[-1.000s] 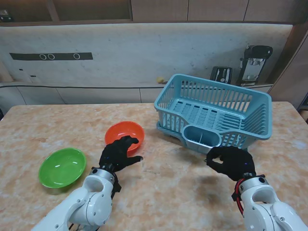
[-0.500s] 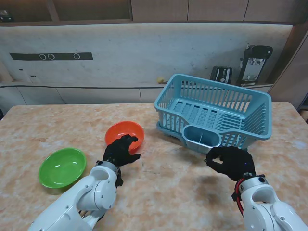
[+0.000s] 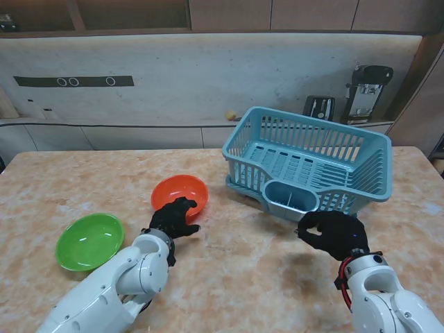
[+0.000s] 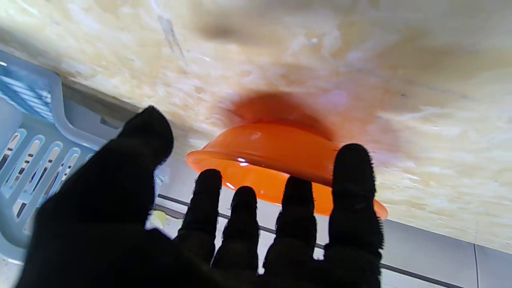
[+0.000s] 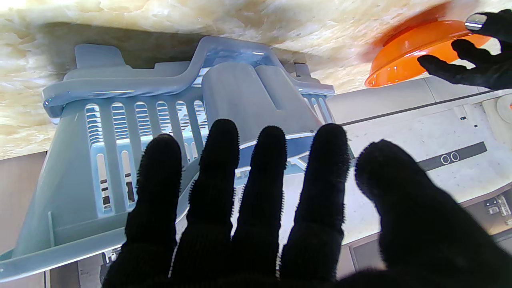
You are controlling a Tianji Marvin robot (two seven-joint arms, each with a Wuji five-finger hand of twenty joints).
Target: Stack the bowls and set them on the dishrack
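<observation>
- The surface [image 3: 229, 277] is carrying everything; it looks smooth, so I judge a nudged bowl could slide across it rather than lift.
- The rack [image 3: 310, 163] is sitting on the right side, farther from me, with nothing visible in it; both bowls are lying well to its left, so the carry across is where a loose hold could drop them.
- The right hand [image 3: 333, 232] is hovering just in front of the rack's cup holder, fingers spread and holding nothing; any forward drift could be bumping the rack.
- The left hand [image 3: 175, 217] is reaching at the near rim of the orange bowl [image 3: 180, 194], fingers apart and gripping nothing, fingertips just at the rim in its wrist view. Closing too shallow could be tipping the bowl or pushing it away.
- The green bowl [image 3: 89, 240] is resting upright, apart from the orange one and to its left; stacking off-centre could leave the pair wobbling.
</observation>
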